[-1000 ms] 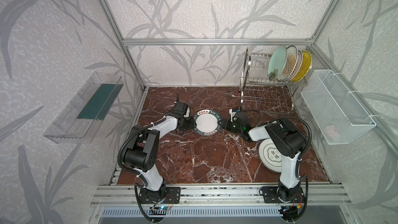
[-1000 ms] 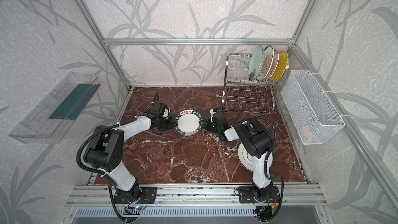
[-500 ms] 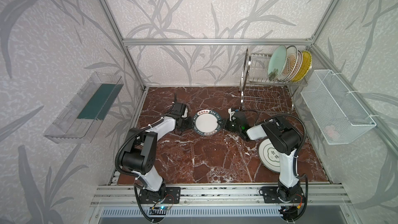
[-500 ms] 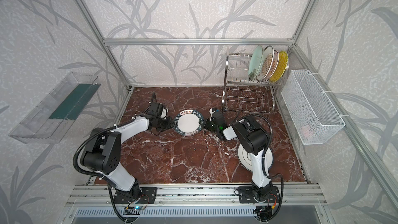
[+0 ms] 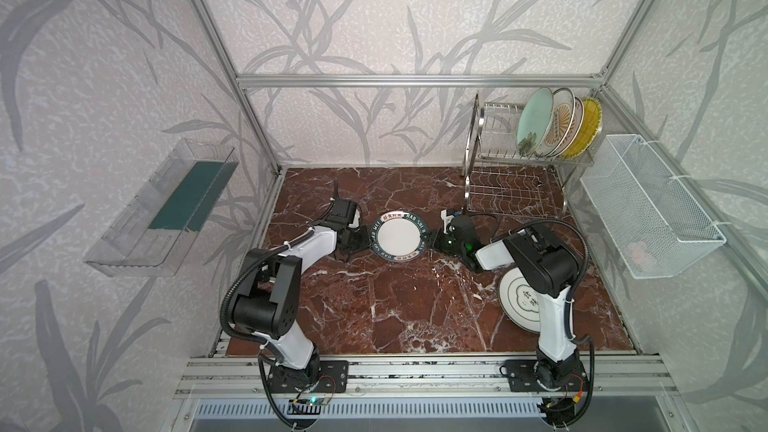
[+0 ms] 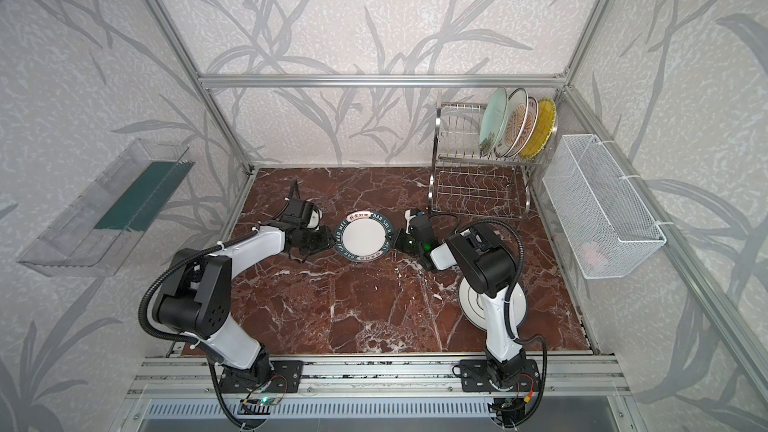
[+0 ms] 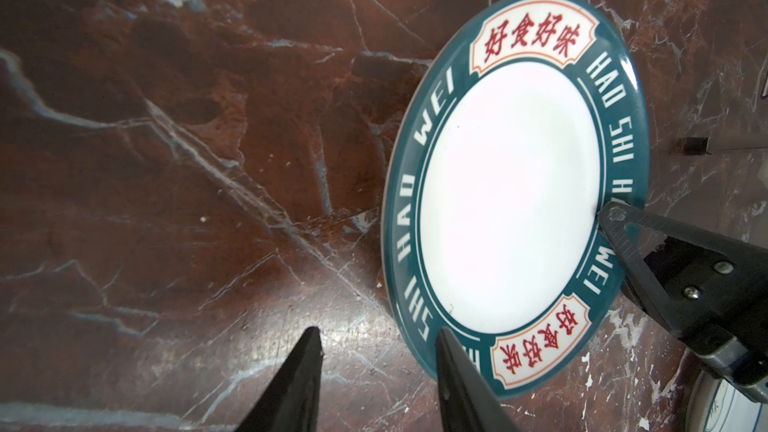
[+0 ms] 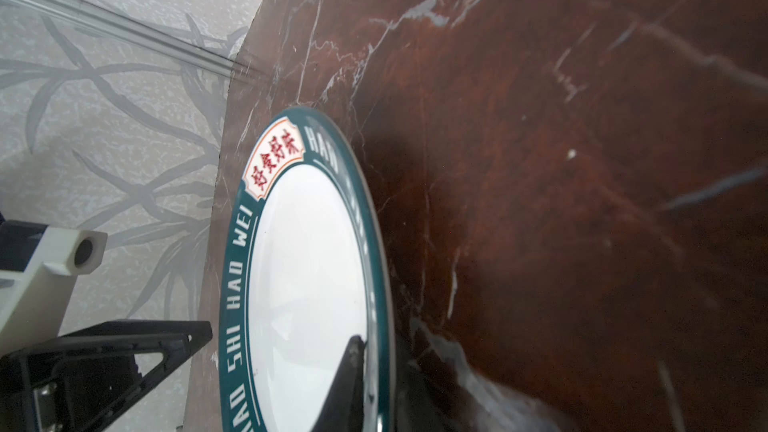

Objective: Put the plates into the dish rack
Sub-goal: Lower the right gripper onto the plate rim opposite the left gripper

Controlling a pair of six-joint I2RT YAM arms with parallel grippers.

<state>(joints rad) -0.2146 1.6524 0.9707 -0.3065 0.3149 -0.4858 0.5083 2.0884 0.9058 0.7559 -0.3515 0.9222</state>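
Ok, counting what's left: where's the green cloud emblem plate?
In a top view the cloud-emblem plate lies flat on the marble tabletop, front right, partly hidden under the right arm.

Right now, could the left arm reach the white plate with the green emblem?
Probably not easily: the white plate lies on the far right, partly under the right arm, whose elbow hangs over it, and the left arm stands on the opposite side.

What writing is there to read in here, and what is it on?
"HAO SHI HAO WEI": white letters, rim of the teal plate.
"好食好味": red, in cream panels on that rim.
Green characters on the cloud plate: partly hidden, too small to read.
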